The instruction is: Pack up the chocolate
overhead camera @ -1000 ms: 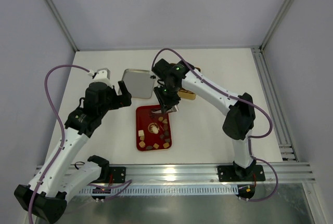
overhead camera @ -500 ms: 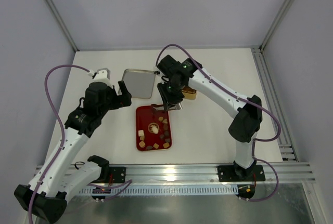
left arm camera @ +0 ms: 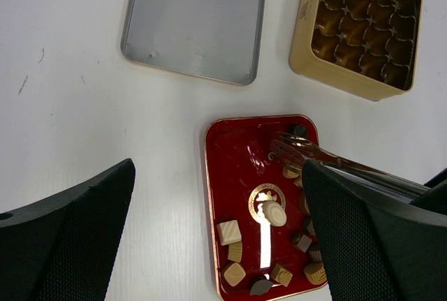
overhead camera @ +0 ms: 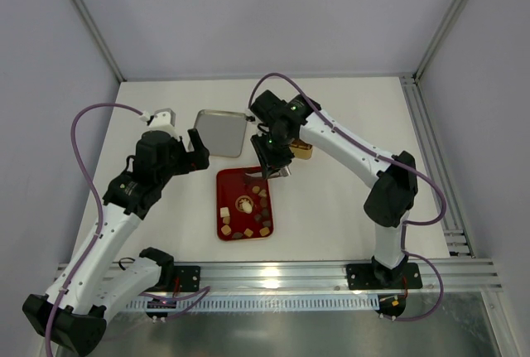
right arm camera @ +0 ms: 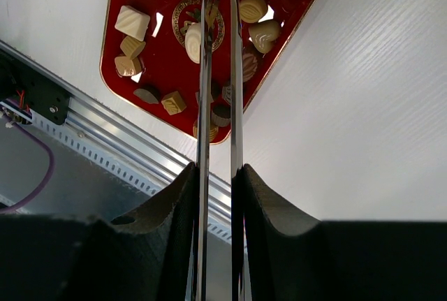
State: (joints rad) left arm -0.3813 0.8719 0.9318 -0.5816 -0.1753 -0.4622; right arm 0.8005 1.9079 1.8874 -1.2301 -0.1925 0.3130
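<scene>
A dozen-odd chocolates [left arm camera: 228, 232], dark lumps, tan cubes, one whitish round, laid on one flat red tray [left arm camera: 230, 168], left gripper [overhead camera: 196, 151] spread wide, right gripper [right arm camera: 216, 172] clamped on metal tongs [right arm camera: 203, 105]

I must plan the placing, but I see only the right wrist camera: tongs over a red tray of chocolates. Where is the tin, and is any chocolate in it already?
Observer: The gold tin stands past the red tray's far right corner; its compartments look empty.
Operator: Is its lid off?
Observer: Yes, the silver lid lies flat on the table, left of the tin, apart from it.
Operator: The right gripper holds the tongs. And the left gripper?
Observer: It hovers open beside the lid, holding nothing.
</scene>
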